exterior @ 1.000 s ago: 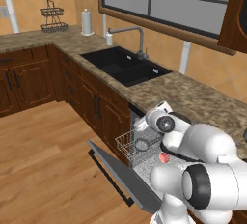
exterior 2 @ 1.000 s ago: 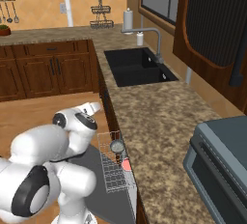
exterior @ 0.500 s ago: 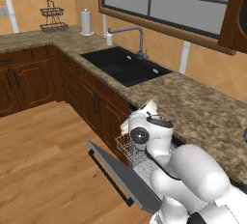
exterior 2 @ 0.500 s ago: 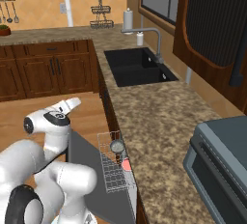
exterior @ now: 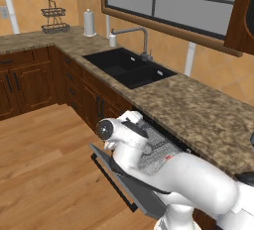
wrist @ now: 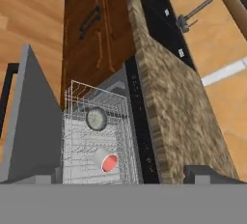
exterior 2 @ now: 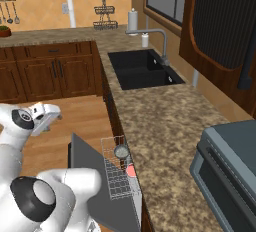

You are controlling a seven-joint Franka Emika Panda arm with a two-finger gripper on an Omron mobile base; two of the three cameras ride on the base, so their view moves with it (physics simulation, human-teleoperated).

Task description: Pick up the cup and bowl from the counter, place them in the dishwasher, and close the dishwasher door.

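as the arm swings away from the desk and out over the wooden floor, the tool now sits clear of the dishwasher, well to the floor side of the rack, whereas a second ago it hung close above the white wire rack. both task items lie in that rack: the bowl rests toward the rack's far end and the cup lies tipped on its side nearer the camera, its red inside showing; the two are apart, not touching. the tool carries nothing; whether its fingers stand wide or narrow cannot be told from these views. the dishwasher door remains dropped open, grey inner face up, with its black bar handle at the outer edge. loading therefore appears complete, and the retreat most likely prepares the last step: reaching the door's outer edge and lifting it shut.
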